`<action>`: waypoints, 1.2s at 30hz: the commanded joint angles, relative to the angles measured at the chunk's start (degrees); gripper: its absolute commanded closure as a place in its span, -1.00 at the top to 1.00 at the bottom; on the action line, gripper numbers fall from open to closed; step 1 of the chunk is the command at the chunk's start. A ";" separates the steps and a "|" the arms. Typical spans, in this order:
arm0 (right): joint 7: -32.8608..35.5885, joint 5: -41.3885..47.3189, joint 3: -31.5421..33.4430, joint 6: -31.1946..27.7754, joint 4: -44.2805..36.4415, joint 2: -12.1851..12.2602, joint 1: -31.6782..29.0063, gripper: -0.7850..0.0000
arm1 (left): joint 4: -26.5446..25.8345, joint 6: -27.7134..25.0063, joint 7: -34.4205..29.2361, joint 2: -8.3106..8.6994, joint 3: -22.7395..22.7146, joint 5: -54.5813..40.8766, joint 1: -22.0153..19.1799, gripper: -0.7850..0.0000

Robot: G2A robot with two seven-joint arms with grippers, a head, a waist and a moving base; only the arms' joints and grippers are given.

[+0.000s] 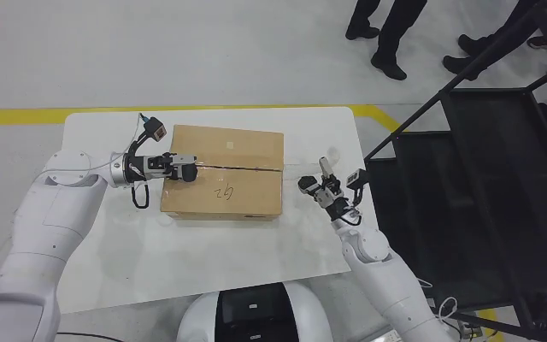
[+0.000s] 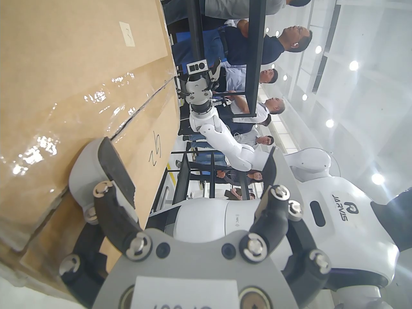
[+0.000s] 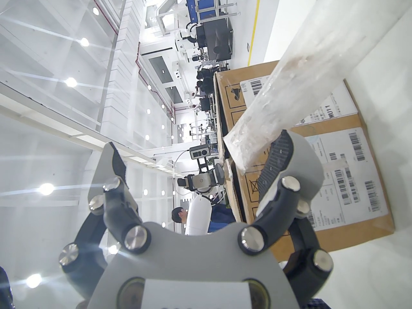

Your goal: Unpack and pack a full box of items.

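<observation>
The cardboard box (image 1: 224, 171) sits at the middle of the white table (image 1: 120, 256), flaps down, so its contents are hidden. A glossy taped seam (image 2: 141, 104) runs along the lid, showing a dark slit. The left gripper (image 1: 190, 167) is at the box's 9 o'clock, its fingers spread wide, one pad (image 2: 112, 165) lying on the lid by the seam. The right gripper (image 1: 314, 174) is at 3 o'clock, just off the box, its fingers also wide apart. A strip of clear tape (image 3: 299, 75) runs from the box on past one pad (image 3: 273, 159); whether it sticks there is unclear. The lid bears a pen-written mark (image 1: 224, 193), hard to read, and a small sticker (image 2: 127, 33). Barcode labels (image 3: 354, 168) cover the end face, partly hidden behind the tape and finger.
</observation>
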 commanded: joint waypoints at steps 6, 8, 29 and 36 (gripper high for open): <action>0.23 2.79 -0.76 5.84 0.24 -0.32 -0.19 1.00 | 0.00 0.00 0.00 0.00 0.00 0.00 0.00 1.00; 0.80 2.20 -0.66 7.70 0.85 -0.23 -0.29 1.00 | 0.00 0.00 0.00 0.00 0.00 0.00 0.00 1.00; -2.13 3.33 -6.67 10.50 7.63 -2.57 7.23 1.00 | 0.00 0.00 0.00 0.00 0.00 0.00 0.00 1.00; -4.56 5.43 -7.13 5.54 11.70 -3.64 9.83 1.00 | 0.00 0.00 0.00 0.00 0.00 0.00 0.00 1.00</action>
